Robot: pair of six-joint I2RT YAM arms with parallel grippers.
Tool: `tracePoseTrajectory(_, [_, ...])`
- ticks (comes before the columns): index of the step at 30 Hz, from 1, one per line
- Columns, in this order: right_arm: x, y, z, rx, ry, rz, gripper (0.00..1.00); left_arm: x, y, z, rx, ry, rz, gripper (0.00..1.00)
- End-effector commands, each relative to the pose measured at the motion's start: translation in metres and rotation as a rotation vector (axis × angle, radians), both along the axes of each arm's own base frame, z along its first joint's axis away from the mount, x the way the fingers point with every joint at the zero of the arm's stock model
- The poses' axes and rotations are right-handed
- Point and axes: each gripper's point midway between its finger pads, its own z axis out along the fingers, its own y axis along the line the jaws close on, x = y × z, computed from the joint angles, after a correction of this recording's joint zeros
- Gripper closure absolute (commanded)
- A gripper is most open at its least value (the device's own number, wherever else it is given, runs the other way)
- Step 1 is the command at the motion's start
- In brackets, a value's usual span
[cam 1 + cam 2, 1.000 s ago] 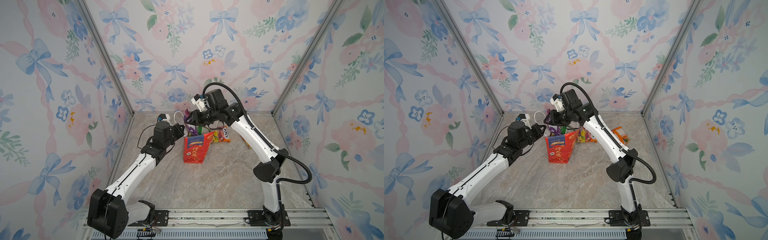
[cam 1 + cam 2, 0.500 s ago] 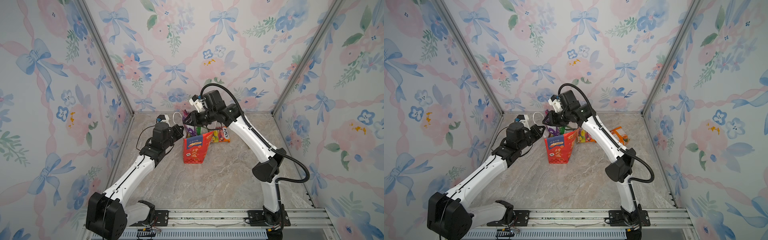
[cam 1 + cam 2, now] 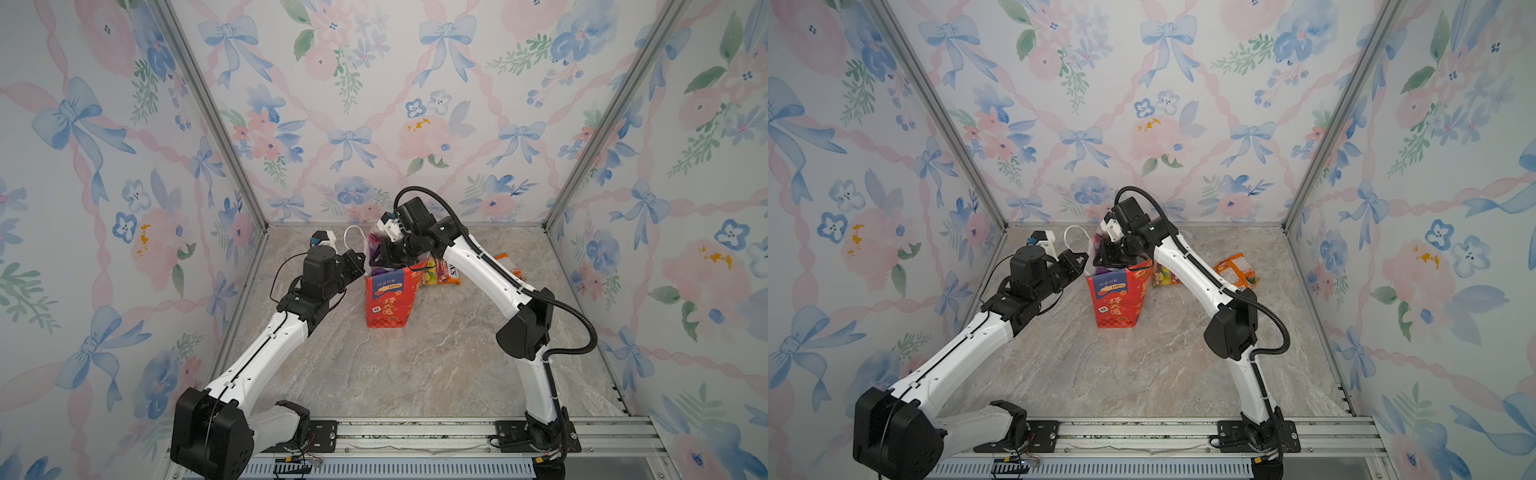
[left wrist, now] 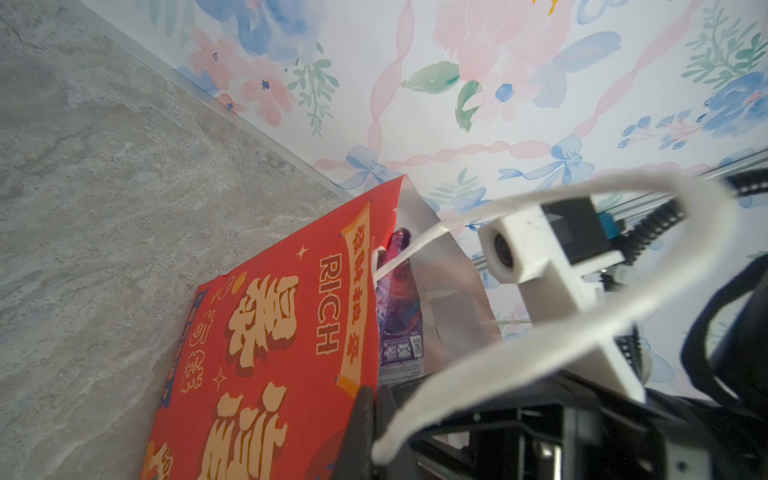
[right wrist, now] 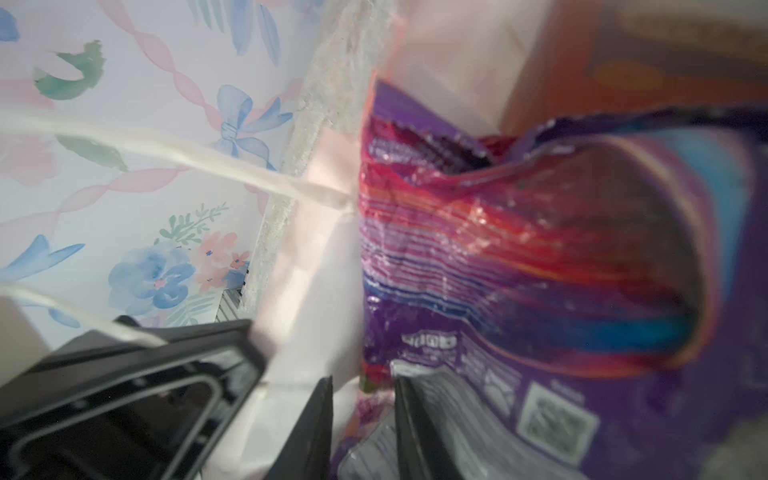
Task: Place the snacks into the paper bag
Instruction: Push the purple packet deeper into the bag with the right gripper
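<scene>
Left gripper is clamping fully shut on the left rim of the paper bag; in both top views it is sitting at the bag's upper left corner, probably bracing the mouth open and stopping the tall, narrow bag from tipping during loading; white cord handle is arching up loose beside it, rounded and stiff enough to hold its arch.

Bag is standing upright on the marbled table, near the back wall; stiff creased paper, glossy red print outside, plain white inside.

Purple packet is sitting partway in the mouth against the left inner wall, top end poking above the rim; crinkly shiny foil, flat but puffed in the middle, so likely slippery and prone to snagging on the rim.

Right gripper is hanging over the mouth with its fingers reaching down inside beside that packet; jaws are standing a little apart and something pinkish is showing in the gap; the wrist view is too blurred to tell whether they are gripping the packet or just nudging it.

Further right, a red-yellow packet is lying on the table just behind the bag; an orange packet is lying well apart from it; both are waiting outside, so the job is looking only part done.
</scene>
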Motion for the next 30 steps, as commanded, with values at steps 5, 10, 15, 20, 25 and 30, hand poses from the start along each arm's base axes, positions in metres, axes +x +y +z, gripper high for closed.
tracePoseTrajectory(5, [-0.006, -0.029, 0.014, -0.035, -0.029, -0.039, 0.71, -0.003, 0.012, 0.014, 0.007, -0.057, 0.024, 1.00])
tracePoseTrajectory(10, [-0.006, -0.024, 0.032, 0.024, -0.045, -0.017, 0.71, -0.004, 0.013, 0.015, 0.005, -0.058, 0.027, 1.00])
tracePoseTrajectory(15, [-0.004, -0.026, 0.063, 0.046, -0.109, -0.006, 0.70, -0.003, 0.012, 0.015, 0.004, -0.055, 0.024, 1.00])
tracePoseTrajectory(20, [-0.001, -0.031, 0.088, 0.072, -0.167, -0.012, 0.68, -0.001, 0.011, 0.014, 0.000, -0.051, 0.023, 1.00])
tracePoseTrajectory(25, [0.014, -0.033, 0.072, 0.045, -0.137, -0.036, 0.68, 0.000, 0.009, 0.012, -0.001, -0.045, 0.016, 1.00])
tracePoseTrajectory(30, [0.024, -0.025, 0.051, 0.033, -0.112, -0.039, 0.69, 0.000, 0.010, 0.013, -0.001, -0.046, 0.017, 1.00])
